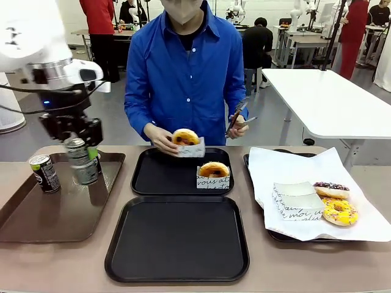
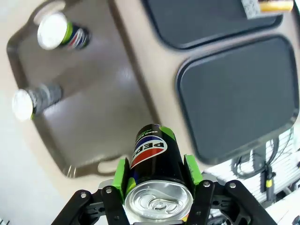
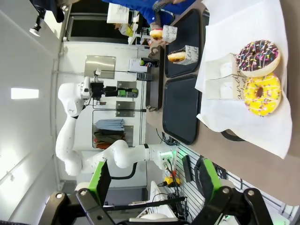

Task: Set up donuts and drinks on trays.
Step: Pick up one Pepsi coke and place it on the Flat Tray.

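Nearest to the robot, a matte black square plastic tray (image 1: 177,271) is lying on the table (image 1: 61,268). The right gripper (image 3: 154,180) is holding its two green-padded fingers (image 3: 206,176) wide apart, and nothing is sitting between them. On the left side, the left gripper (image 2: 157,174) is clenching a slim black drink can with a silver top (image 2: 152,150) over a long brown plastic tray (image 1: 24,226). The can is standing roughly upright between the two green pads (image 2: 123,172), one pad pressing on each side near the silver top (the printed body is reaching out past the fingertips). On the brown tray one other can (image 2: 56,32) and a further can (image 2: 33,101) are standing. Farther away, a second black tray (image 1: 153,183) is carrying a golden ring donut in a white paper sleeve (image 1: 214,173). Just at that tray's far rim, the person's hand (image 1: 159,139) is holding another sleeved donut (image 1: 185,137).
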{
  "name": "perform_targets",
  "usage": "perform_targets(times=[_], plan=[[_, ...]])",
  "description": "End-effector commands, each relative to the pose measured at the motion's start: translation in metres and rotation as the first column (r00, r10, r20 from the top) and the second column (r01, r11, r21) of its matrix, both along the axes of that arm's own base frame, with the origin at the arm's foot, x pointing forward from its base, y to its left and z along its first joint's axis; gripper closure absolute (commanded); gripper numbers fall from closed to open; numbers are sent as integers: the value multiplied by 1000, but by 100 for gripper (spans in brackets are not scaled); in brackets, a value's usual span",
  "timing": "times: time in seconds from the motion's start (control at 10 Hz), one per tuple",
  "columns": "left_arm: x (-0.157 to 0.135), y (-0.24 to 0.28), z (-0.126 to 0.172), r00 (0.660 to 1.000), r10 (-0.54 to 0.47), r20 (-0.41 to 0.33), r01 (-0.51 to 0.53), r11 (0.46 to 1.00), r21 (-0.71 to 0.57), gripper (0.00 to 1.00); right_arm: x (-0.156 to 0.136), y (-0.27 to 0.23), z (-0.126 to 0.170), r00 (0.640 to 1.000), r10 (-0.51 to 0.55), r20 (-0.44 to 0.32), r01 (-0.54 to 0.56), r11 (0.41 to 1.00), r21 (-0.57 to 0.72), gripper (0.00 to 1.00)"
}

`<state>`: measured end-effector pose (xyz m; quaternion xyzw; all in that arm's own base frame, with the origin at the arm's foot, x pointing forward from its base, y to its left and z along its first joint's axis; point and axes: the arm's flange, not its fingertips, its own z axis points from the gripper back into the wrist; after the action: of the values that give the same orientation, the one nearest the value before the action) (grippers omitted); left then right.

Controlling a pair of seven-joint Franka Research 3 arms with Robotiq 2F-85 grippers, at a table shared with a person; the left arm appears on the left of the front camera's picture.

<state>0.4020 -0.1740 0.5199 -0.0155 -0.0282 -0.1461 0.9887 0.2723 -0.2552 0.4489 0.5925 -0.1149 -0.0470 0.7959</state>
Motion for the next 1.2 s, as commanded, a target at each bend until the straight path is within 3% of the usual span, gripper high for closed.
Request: perform_targets(times=[0.0,0.2,0.4,0.7,1.1], plan=[[34,-35,-10,1000,22,6,-22,1000,-22,41,-1,0,1,1000,0,6,0,1000,9,0],[68,-62,-25,1000,4,-8,-5,999,-34,41,-1,0,1,1000,0,6,0,1000,9,0],[91,-86,-44,999,30,23,-29,999,-45,41,-1,0,1,1000,0,6,0,1000,9,0],[127,-98,-60,995,104,6,-104,994,-25,41,-1,0,1,1000,0,6,0,1000,9,0],[146,-103,-94,993,116,12,-116,993,-13,41,-1,0,1,1000,0,6,0,1000,9,0]])
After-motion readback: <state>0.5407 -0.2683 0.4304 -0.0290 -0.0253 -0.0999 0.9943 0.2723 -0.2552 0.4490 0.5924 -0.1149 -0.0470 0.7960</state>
